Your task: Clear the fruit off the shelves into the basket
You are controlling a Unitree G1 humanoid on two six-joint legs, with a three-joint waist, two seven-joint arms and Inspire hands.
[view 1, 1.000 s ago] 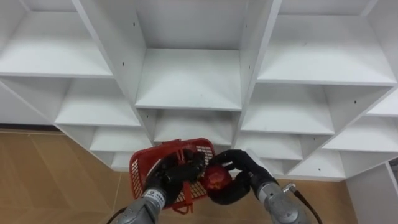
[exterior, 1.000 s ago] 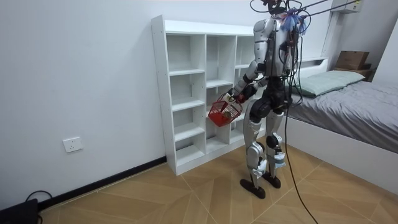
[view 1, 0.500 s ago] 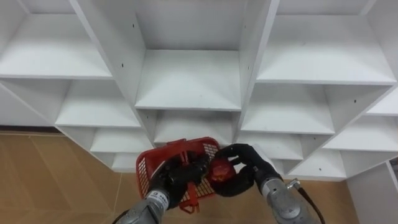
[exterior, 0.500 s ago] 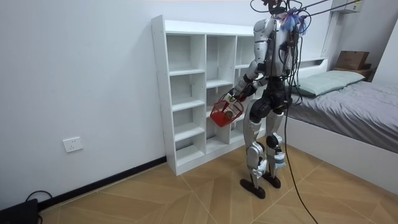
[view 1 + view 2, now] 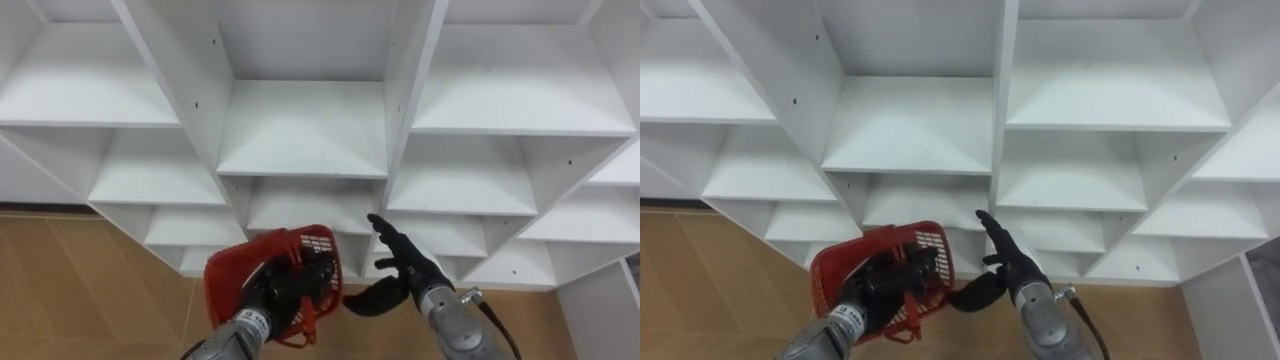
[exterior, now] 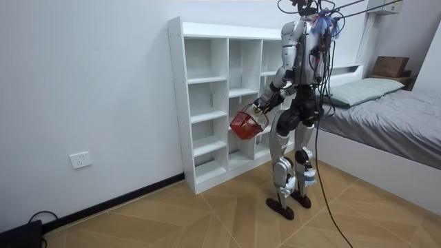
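The room has a white wall (image 6: pixel 89 83), a herringbone wooden floor (image 6: pixel 207 213) and a bed (image 6: pixel 393 110) at the room view's right, with a wall socket (image 6: pixel 80 160) low at its left. The robot stands upright close before a white closet (image 6: pixel 207 103) of open compartments, facing its middle column. Seen from the head, the bare middle shelf (image 5: pixel 300 130) lies straight ahead.

The red basket (image 5: pixel 225 285) hangs in front of the closet's lower compartments, above the floor and apart from any shelf. It is tilted: its long axis runs roughly across the view, the right end raised (that end shows its mesh wall). What lies inside it cannot be made out.

The left robot hand (image 5: pixel 285 288) is curled round the basket's handle, clamped on it. The right robot hand (image 5: pixel 400 265) hangs just beside the basket's right end, fingers straight and spread apart toward the shelves, thumb low, holding nothing.
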